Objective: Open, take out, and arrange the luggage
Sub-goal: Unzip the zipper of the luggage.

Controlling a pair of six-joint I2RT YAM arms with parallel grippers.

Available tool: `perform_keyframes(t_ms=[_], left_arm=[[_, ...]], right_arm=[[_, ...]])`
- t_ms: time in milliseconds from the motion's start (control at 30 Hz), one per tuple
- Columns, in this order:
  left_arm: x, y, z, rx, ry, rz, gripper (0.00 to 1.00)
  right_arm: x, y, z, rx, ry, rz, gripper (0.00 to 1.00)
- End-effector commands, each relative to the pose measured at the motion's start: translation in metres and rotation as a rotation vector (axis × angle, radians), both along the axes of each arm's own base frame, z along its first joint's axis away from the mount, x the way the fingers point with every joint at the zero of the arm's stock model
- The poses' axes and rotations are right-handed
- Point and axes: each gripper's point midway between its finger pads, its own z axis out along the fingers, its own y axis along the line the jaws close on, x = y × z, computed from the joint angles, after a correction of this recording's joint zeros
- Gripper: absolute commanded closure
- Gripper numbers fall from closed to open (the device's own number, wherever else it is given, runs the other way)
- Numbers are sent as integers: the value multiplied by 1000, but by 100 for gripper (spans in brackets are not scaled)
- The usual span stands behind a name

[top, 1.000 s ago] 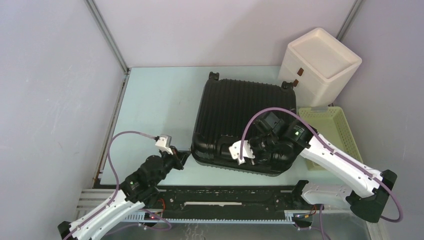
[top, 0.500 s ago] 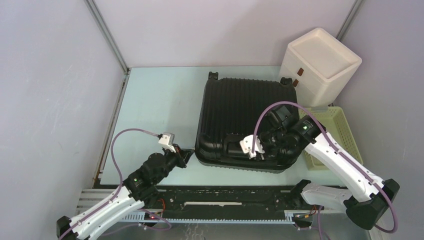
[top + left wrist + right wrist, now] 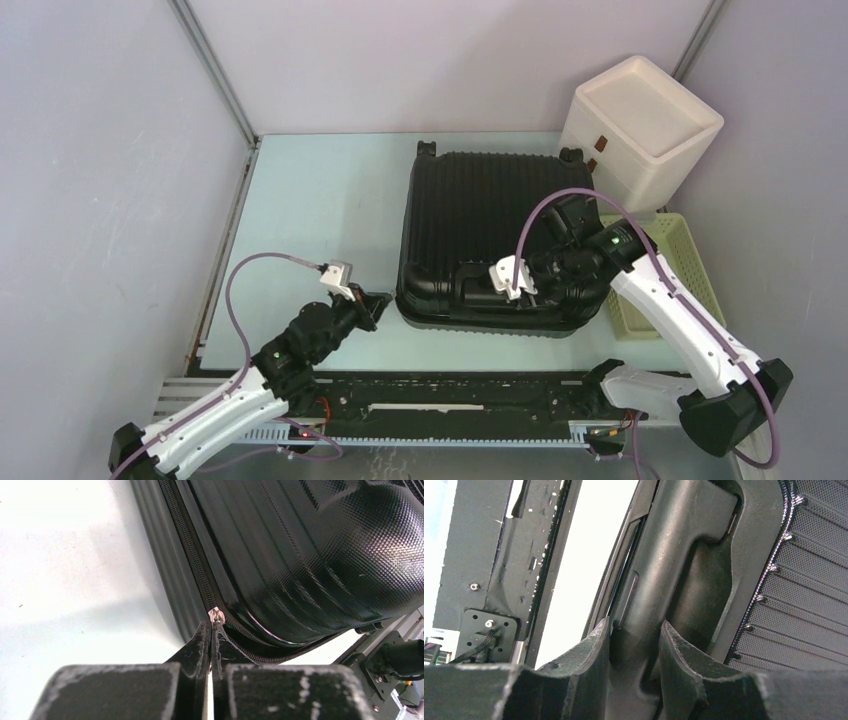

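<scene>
The luggage [image 3: 490, 215], a black ribbed hard-shell suitcase, lies flat and closed on the table. My left gripper [image 3: 378, 303] is at its near-left corner, shut on the silver zipper pull [image 3: 216, 616]. In the left wrist view the gripper [image 3: 210, 630] has its fingers pressed together, and the zipper gapes a little to the right of the pull. My right gripper [image 3: 525, 290] is over the near edge of the lid. In the right wrist view it [image 3: 634, 635] is shut on the black handle [image 3: 669, 555], one finger on each side.
A white drawer box [image 3: 640, 125] stands at the back right, close to the suitcase's far corner. A pale yellow basket [image 3: 665, 255] lies right of the suitcase, under my right arm. Bare table [image 3: 310, 210] stretches left. A black rail [image 3: 450, 390] runs along the near edge.
The suitcase has swung from a tilted position to square with the table and shifted right. My right gripper moved right with the handle. My left gripper followed right, still on the zipper pull.
</scene>
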Motion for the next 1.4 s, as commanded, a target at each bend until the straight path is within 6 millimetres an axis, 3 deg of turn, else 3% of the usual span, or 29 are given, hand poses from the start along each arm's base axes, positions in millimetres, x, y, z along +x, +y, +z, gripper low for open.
perform_keyframes(t_ms=[0, 133, 300, 400, 667, 800, 900, 1033, 1367], left_arm=[[32, 44, 6, 92, -89, 247, 100], [33, 47, 4, 120, -94, 248, 100], [33, 41, -5, 134, -77, 223, 100], [33, 38, -5, 133, -78, 211, 100], [32, 31, -4, 118, -80, 178, 100], [32, 31, -6, 122, -76, 175, 100], [31, 29, -6, 120, -75, 167, 100], [29, 27, 0, 95, -78, 154, 100], [22, 32, 32, -47, -66, 195, 96]], right_arm=[[21, -35, -1, -169, -60, -76, 100], [21, -31, -4, -152, -3, -135, 97], [13, -25, 1, -94, 53, -201, 63], [3, -20, 13, -15, 81, -213, 50], [-26, -20, 51, 248, 184, -267, 35], [-4, -42, 66, 346, 154, -512, 28], [17, -67, 63, 390, 131, -730, 24], [27, -88, 59, 437, 214, -931, 23], [51, -124, 66, 590, 285, -1156, 23]])
